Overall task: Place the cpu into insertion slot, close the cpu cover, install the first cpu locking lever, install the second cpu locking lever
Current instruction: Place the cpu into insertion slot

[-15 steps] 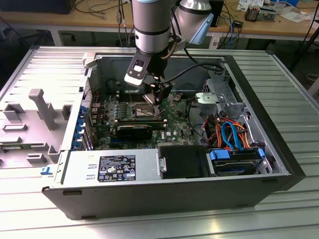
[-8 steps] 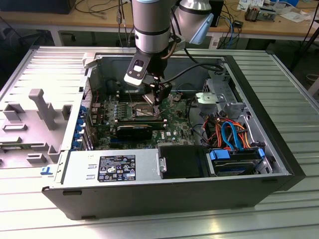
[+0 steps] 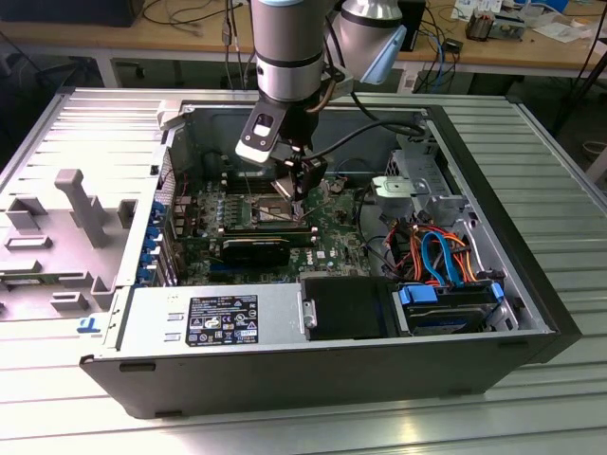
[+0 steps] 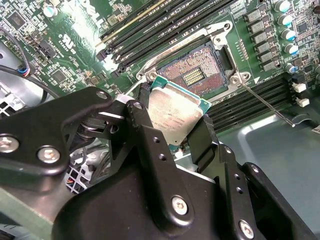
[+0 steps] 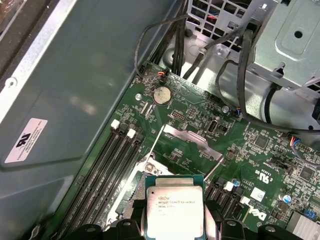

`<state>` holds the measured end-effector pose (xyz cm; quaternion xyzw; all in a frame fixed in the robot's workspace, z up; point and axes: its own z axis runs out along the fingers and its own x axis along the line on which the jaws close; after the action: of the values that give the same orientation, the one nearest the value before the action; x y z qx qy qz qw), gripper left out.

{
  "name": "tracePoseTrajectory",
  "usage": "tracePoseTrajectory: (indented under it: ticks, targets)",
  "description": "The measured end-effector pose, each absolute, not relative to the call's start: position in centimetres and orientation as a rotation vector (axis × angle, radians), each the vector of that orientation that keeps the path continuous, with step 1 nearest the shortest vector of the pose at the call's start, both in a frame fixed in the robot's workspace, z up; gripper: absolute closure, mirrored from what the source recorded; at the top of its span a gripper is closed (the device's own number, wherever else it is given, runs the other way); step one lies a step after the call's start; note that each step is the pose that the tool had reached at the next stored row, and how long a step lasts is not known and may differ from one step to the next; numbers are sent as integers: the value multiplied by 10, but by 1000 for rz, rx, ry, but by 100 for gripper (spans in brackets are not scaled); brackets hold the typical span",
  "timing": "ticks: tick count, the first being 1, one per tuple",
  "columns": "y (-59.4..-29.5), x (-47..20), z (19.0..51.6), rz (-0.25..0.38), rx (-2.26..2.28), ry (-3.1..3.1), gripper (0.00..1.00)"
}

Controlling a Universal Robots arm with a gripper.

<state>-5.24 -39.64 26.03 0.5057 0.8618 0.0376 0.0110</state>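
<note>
My gripper (image 4: 172, 119) is shut on the cpu (image 4: 176, 111), a flat square chip with a silvery top and green edge, gripped by two opposite edges between the black fingers (image 4: 146, 107). The chip hangs tilted just above and beside the insertion slot (image 4: 199, 70), whose bare contact field lies uncovered inside its silver rim. In the first wrist view the cpu (image 5: 174, 207) sits over the slot, and the cpu cover (image 5: 188, 139) stands swung up beyond it. A thin wire locking lever (image 4: 262, 104) sticks out from the slot's corner. In the exterior view the gripper (image 3: 302, 186) reaches down into the computer case over the insertion slot (image 3: 273, 212).
The green motherboard (image 3: 332, 242) lies in an open case (image 3: 474, 123). Black memory slots (image 4: 165, 25) run along the insertion slot. A black heatsink block (image 3: 256, 250), cables (image 3: 432, 251), a drive cage (image 3: 417, 185) and the power supply (image 3: 218, 318) crowd the case.
</note>
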Motion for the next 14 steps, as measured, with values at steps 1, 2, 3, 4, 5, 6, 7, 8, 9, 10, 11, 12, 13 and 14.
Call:
tracePoseTrajectory:
  ticks: [1, 2, 3, 4, 5, 6, 7, 8, 9, 10, 11, 12, 13, 14]
  targets:
    - [-396, -52, 260, 117, 1579, 2688, 45]
    - [-396, -52, 260, 117, 1580, 2687, 45]
    - [-396, -52, 260, 117, 1581, 2686, 45]
    - [-396, -52, 260, 117, 1583, 2685, 45]
    - [-396, -52, 260, 117, 1584, 2684, 45]
    - [-396, -52, 260, 117, 1585, 2684, 45]
    - [-396, -52, 260, 117, 1587, 2683, 45]
    - [-396, -52, 260, 117, 1588, 2682, 45]
    - [-396, -52, 260, 117, 1589, 2681, 45]
    - [-396, -52, 260, 117, 1591, 2681, 45]
    - [-396, -52, 260, 117, 1592, 2680, 45]
    - [-396, -52, 260, 117, 1593, 2679, 45]
    - [-396, -52, 260, 117, 1595, 2678, 45]
    - [-396, -52, 260, 117, 1598, 2676, 45]
